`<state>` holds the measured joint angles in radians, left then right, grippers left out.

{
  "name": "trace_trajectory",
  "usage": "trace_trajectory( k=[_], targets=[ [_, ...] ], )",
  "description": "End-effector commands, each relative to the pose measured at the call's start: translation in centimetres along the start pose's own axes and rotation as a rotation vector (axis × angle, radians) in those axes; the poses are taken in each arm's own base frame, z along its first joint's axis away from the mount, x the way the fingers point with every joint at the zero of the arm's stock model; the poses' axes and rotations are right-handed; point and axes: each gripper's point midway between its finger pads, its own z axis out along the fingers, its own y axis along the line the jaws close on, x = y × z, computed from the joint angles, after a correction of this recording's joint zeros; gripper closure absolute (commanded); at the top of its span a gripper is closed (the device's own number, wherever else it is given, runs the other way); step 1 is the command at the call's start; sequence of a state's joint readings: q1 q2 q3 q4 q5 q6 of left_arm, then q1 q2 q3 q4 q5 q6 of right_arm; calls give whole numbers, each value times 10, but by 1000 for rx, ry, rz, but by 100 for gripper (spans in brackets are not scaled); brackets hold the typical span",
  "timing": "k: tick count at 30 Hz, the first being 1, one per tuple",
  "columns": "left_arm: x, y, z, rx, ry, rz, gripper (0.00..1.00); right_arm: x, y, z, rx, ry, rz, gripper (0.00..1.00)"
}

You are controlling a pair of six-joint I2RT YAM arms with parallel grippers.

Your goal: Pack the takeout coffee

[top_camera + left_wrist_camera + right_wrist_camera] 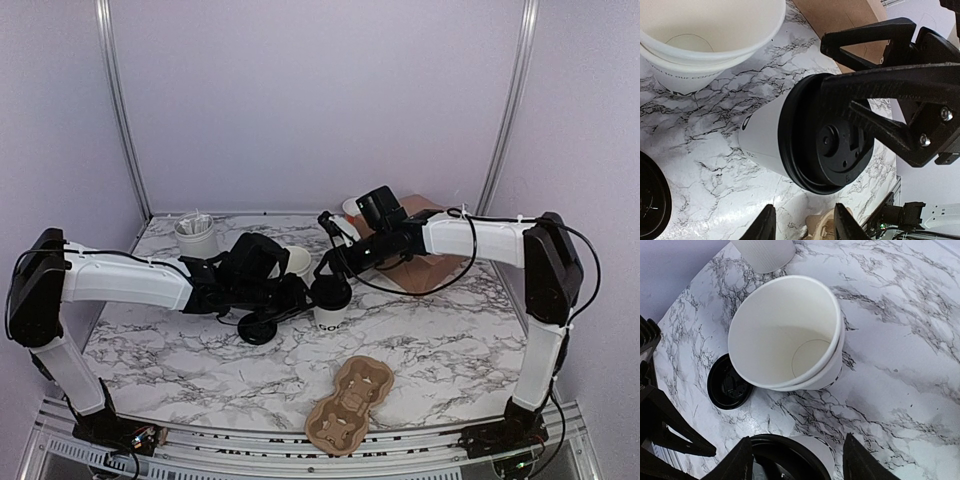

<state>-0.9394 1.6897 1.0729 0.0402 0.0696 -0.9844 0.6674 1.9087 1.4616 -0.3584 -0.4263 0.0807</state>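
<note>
The takeout coffee (332, 308) stands upright and lidded near the middle of the table (450, 340). The right tool (797, 460) hangs over its top, fingers spread either side, not clamping. The left tool (805, 227) is just beside it, parted and empty.

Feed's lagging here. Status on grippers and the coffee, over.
Left gripper open, empty. Right gripper open, straddling the lid. Coffee cup upright, lidded. Empty cups close beside.
</note>
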Motion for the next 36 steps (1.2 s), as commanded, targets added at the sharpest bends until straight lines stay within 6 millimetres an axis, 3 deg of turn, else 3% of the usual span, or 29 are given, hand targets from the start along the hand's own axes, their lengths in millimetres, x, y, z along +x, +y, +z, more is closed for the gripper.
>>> trace_trajectory(
  k=[1, 12, 24, 28, 36],
  targets=[
    [-7, -3, -10, 11, -28, 8, 59, -4, 2, -3, -9, 7, -10, 44],
    [-9, -4, -13, 10, -32, 20, 59, 8, -3, -10, 14, 26, 49, 55],
    [-7, -6, -10, 18, -16, 26, 59, 18, -20, -33, 154, -31, 246, 57],
    [-4, -8, -7, 28, 0, 24, 59, 19, -21, -45, 176, -97, 329, 56],
    [9, -19, 5, 67, 45, 24, 58, 18, -16, -66, 166, -216, 433, 41]
  ],
)
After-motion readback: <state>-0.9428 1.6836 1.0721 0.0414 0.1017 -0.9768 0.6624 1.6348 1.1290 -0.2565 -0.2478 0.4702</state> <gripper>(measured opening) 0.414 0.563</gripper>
